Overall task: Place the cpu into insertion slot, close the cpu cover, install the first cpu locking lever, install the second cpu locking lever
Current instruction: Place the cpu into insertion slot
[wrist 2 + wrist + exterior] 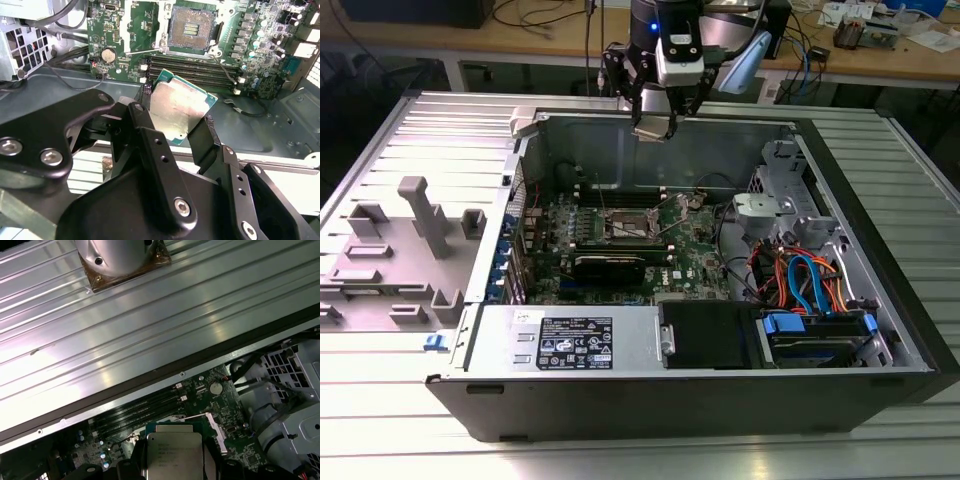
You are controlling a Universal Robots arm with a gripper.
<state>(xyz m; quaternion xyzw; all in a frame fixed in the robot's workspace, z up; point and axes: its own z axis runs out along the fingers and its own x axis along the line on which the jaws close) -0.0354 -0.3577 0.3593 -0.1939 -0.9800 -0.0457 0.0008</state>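
My gripper (655, 122) hangs above the far wall of the open computer case (470, 385), shut on the cpu. The cpu (180, 107) is a flat square chip with a dull silver top and a green edge, pinched between two black fingers (147, 135). It sits tilted in the second wrist view and also shows in the first wrist view as the cpu (172, 450). The insertion slot (192, 30), a dark square socket with a silver rim, lies uncovered on the green board, well below the chip. In the exterior view the insertion slot (630, 225) is at mid-board. I cannot tell the cpu cover from the rim.
Long black memory slots (195, 70) run beside the socket. A black card (610, 265) lies across the board. A power supply (570, 340) and a drive bay with coloured cables (810, 280) fill the near side. Grey plastic fixtures (400, 250) stand on the ribbed metal table, at the exterior view's left.
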